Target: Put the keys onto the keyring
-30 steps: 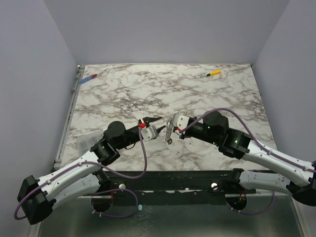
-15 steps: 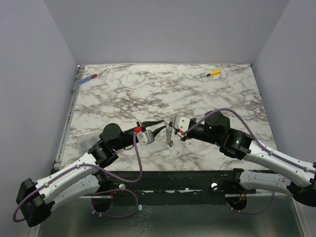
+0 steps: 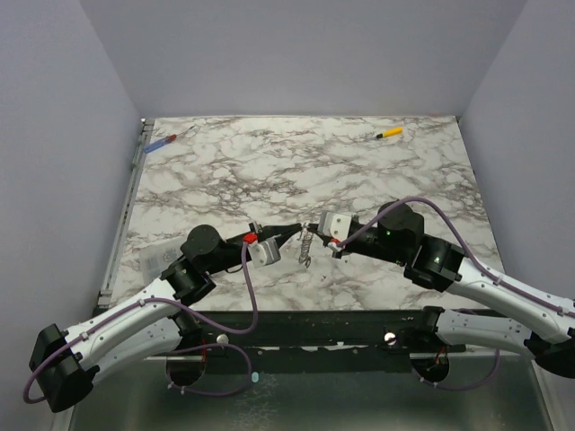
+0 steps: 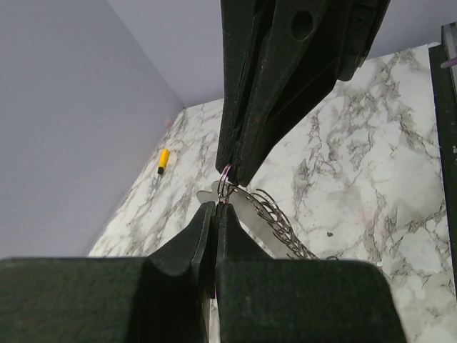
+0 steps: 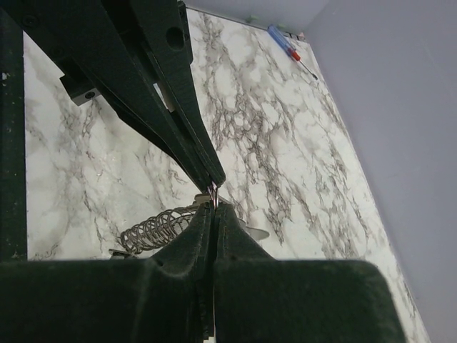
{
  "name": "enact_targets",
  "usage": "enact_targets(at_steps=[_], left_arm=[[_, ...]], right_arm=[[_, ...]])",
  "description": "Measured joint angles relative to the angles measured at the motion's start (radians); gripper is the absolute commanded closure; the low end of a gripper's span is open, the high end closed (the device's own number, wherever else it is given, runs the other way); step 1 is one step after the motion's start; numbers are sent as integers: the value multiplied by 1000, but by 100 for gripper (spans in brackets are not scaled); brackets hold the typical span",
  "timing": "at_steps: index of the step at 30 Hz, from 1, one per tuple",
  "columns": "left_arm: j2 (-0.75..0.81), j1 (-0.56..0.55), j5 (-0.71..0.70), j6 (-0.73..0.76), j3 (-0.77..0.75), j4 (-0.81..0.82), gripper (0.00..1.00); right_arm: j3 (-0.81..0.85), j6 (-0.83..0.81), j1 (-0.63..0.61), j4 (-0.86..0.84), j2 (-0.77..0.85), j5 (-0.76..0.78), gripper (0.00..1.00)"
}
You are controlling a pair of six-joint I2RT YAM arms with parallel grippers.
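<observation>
Flat silver-grey metal keys hang in a small cluster with a coiled wire spring from the thin dark metal keyring, over the front middle of the white marble-patterned table. The left gripper and right gripper meet tip to tip there, each with its jaws pressed together, pinching the keyring from opposite sides. A yellow-handled tool and a blue-and-red tool lie well apart near the far edge.

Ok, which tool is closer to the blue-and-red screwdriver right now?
Left. The blue-and-red screwdriver lies at the far left edge; the left tool sits on that side, and the right tool meets it tip to tip at the keyring, slightly farther.
</observation>
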State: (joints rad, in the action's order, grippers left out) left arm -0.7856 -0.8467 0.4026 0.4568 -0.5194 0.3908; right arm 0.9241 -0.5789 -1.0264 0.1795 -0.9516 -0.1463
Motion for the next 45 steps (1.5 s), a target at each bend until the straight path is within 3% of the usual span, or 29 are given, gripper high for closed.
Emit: enact_targets(at_steps=[45], left_arm=[[2, 1, 22, 1, 0, 19, 100]], right_arm=[[-60, 83, 0, -171, 24, -35, 99]])
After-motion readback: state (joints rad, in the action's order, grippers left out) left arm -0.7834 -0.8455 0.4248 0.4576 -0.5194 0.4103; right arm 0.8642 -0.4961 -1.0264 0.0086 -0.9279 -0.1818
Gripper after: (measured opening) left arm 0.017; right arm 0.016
